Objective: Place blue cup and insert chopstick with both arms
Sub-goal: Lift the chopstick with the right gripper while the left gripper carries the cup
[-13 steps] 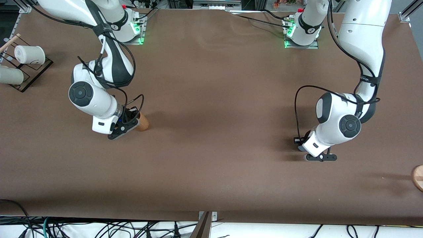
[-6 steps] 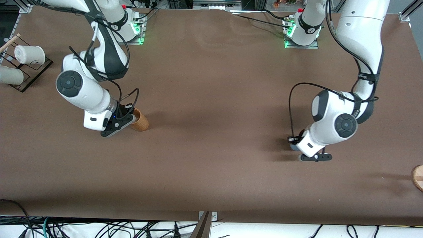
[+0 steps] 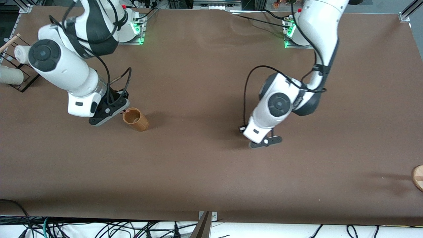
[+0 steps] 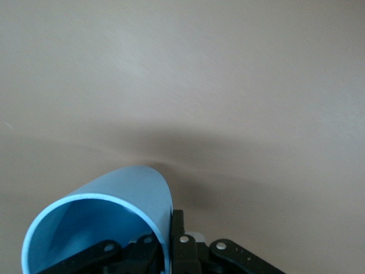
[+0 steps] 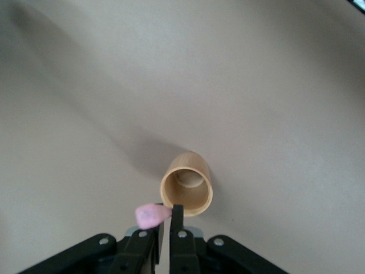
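The right gripper (image 5: 165, 225), clamped on the chopstick (image 5: 151, 216), hangs just beside the upright tan cup (image 3: 135, 119). The left gripper (image 4: 166, 251), over bare table (image 3: 205, 172) mid-way along, pinches the blue cup (image 4: 108, 214) by its wall. White cylinders on a black rack (image 3: 19, 71) sit near the right arm's end.

Light-blue cup (image 4: 122, 197) — tan-orange cup (image 3: 135, 120), pink chopstick (image 5: 151, 216), brown table (image 3: 205, 172)

Even bright light; soft shadows.
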Robot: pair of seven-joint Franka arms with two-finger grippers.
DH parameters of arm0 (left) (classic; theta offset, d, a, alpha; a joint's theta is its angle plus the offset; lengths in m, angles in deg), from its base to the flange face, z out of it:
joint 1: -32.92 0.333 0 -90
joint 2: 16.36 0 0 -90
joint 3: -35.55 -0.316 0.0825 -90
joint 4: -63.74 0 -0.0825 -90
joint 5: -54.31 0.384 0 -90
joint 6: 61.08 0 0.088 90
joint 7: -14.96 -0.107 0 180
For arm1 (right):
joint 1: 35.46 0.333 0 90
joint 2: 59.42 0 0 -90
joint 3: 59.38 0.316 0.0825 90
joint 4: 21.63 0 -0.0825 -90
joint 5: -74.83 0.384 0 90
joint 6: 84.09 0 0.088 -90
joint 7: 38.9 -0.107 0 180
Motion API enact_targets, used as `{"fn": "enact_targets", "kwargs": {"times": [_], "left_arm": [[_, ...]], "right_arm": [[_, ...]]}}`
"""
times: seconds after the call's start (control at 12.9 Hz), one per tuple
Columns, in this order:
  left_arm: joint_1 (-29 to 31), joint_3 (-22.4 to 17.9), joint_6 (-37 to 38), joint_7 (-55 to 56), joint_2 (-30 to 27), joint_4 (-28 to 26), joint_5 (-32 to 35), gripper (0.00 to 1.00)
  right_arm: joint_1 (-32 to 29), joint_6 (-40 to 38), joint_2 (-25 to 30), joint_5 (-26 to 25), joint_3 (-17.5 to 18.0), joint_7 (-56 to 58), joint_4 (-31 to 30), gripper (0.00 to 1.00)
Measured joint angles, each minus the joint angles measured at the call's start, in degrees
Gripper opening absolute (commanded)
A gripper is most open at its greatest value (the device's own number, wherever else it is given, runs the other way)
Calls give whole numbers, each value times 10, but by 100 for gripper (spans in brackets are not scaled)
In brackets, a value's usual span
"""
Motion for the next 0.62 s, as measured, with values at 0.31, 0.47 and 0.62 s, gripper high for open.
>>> {"fn": "enact_targets", "kwargs": {"times": [0.31, 0.47, 0.62], "left_arm": [[-55, -1, 0, 100, 56, 58, 0, 0], [-65, -2, 0, 103, 76, 77, 0, 0], [-66, -3, 0, 70, 86, 85, 0, 0]], "right_arm": [[19, -30, -1, 1, 3, -12, 34, 0], [37, -30, -5, 1, 4, -42, 34, 0], [55, -30, -9, 1, 5, -73, 36, 0]]}}
